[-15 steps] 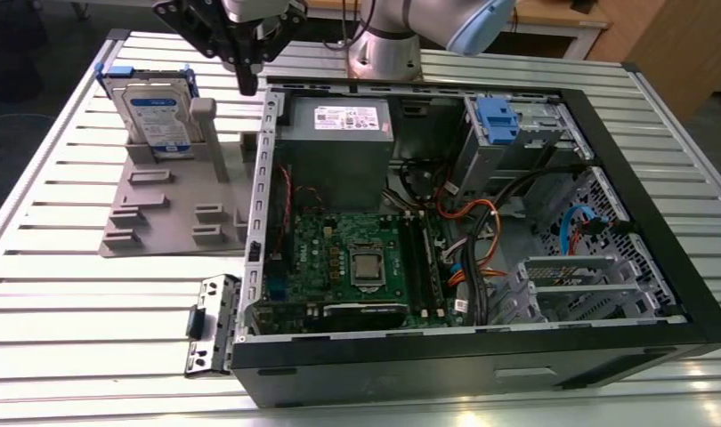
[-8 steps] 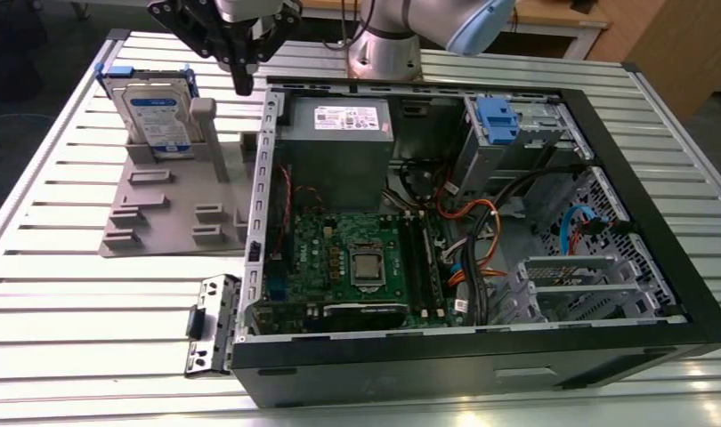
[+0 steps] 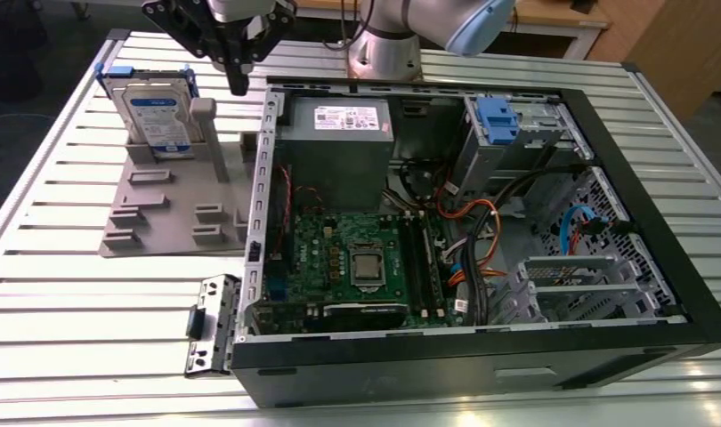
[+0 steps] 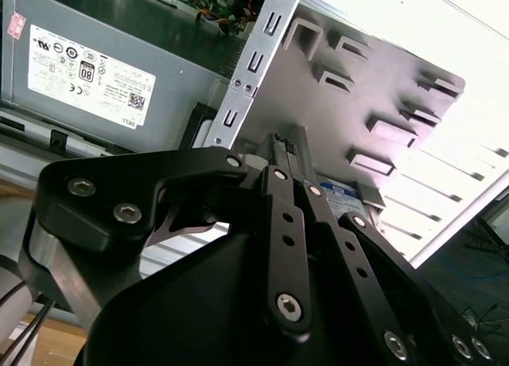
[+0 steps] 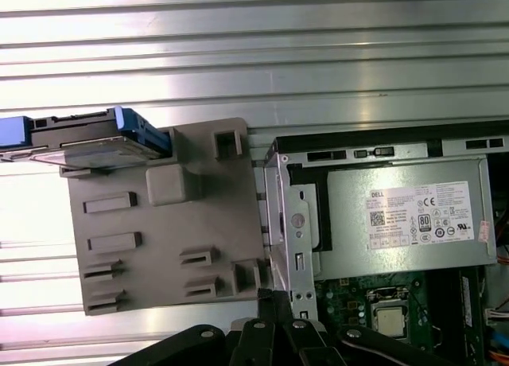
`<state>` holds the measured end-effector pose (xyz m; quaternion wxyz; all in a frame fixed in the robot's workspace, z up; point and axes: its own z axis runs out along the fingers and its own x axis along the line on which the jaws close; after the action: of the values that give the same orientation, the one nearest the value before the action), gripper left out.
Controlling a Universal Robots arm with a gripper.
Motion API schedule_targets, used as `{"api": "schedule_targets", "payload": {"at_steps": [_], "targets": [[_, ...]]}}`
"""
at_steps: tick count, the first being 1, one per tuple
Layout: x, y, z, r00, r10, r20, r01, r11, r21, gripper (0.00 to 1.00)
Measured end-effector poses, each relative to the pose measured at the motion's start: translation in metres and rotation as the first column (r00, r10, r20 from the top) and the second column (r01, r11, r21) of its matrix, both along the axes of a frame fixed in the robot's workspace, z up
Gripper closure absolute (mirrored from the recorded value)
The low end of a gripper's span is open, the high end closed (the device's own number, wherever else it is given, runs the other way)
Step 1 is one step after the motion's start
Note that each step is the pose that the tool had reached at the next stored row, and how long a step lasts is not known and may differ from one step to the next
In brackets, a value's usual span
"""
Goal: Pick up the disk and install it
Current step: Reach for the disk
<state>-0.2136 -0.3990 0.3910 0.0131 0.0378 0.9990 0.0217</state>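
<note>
black metal gripper (image 3: 238,82) closed, empty, hanging between silver blue-framed disk (image 3: 158,114) and open black computer case (image 3: 456,351); disk upright in grey plastic slotted stand (image 3: 158,213); exterior view shows label, first wrist view disk's edge

Power-supply sticker (image 5: 421,215) (small certification marks)

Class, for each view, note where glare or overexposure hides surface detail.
Exterior view: light glints off the table slats in front of the computer case. First wrist view: glare washes the slats white around the disk. Second wrist view: the slats beyond the grey fixture burn out to white.
</note>
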Motion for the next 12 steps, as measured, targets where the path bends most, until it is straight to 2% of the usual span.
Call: {"api": "schedule_targets", "payload": {"at_steps": [12], "targets": [[-0.0077,0.0,-0.0004,1.0,0.0,0.0,0.0,1.0,0.0,0.9]]}}
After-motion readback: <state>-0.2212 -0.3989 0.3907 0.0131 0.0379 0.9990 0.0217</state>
